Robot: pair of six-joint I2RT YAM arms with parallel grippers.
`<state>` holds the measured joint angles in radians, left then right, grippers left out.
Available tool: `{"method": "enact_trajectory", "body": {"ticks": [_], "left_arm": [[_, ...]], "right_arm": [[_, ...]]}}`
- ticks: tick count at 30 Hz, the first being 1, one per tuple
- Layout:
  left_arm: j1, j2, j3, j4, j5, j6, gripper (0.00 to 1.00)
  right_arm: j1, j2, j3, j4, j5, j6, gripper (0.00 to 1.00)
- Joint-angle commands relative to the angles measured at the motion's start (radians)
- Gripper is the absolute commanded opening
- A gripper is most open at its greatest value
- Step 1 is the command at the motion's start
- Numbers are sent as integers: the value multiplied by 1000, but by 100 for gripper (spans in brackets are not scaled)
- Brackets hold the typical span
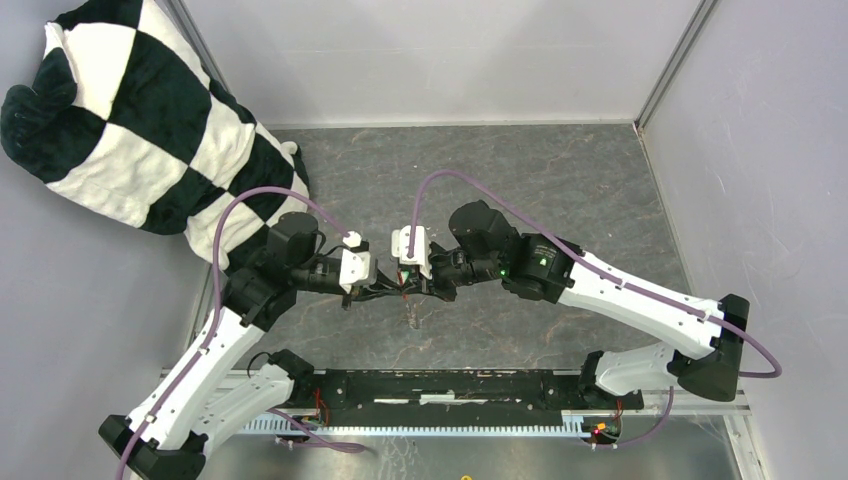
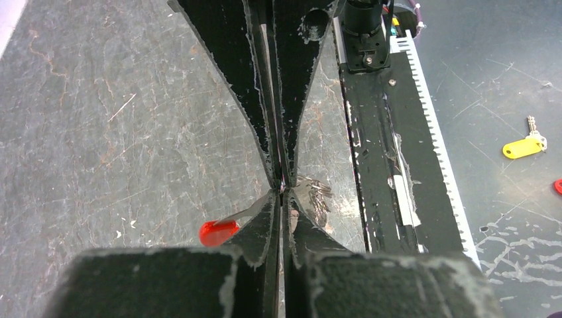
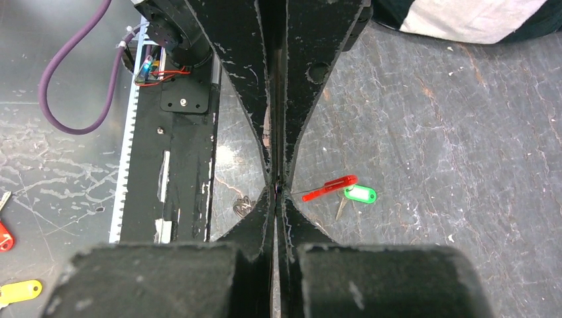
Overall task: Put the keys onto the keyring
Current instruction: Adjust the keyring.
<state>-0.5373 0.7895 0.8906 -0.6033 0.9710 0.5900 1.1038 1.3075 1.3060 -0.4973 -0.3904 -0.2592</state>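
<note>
Nearest you, a grey metal clump [image 1: 413, 318] lies on the surface [image 1: 560, 190], just under the two tools. Your right tool [image 3: 277, 190] is pressed together, pinching the thin wire of the keyring [image 3: 331, 187], whose red oblong tag sits tilted, edge-on. Your left tool [image 2: 283, 189] is pressed together too, its tips meeting the right's; what it pinches you cannot tell. The green key [image 3: 358, 195] has a green head, a white label and a silver blade, and lies flat just beside the tag. At far left is a checked cloth [image 1: 120, 110]

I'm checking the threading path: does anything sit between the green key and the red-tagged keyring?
Nothing visible does. In the right wrist view the green key sits right beside the red-tagged keyring, with no other thing between them.
</note>
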Motion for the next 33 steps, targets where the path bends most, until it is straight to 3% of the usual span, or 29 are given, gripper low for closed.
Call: {"method": "enact_trajectory", "body": {"ticks": [1, 6, 9, 11, 17, 25, 30, 33], "left_arm": [[-7, -1, 34, -26, 8, 53, 2], [-10, 10, 43, -27, 6, 53, 17], [-11, 14, 49, -27, 1, 54, 19], [-12, 14, 48, -27, -2, 54, 19], [-12, 10, 43, -26, -6, 56, 3], [-12, 16, 54, -29, -8, 68, 2], [-12, 5, 56, -17, 44, 40, 2], [-12, -18, 37, 54, 79, -35, 2]], "right_arm": [[5, -5, 75, 23, -10, -6, 0], [6, 7, 84, 8, -22, -9, 0], [7, 7, 84, 8, -24, -9, 0], [8, 6, 85, 6, -23, -11, 0], [9, 7, 88, -1, -28, -11, 0], [12, 15, 99, -8, -45, -11, 1], [11, -34, 72, 47, -18, 7, 30], [9, -95, 20, 110, -11, 15, 39]]}}
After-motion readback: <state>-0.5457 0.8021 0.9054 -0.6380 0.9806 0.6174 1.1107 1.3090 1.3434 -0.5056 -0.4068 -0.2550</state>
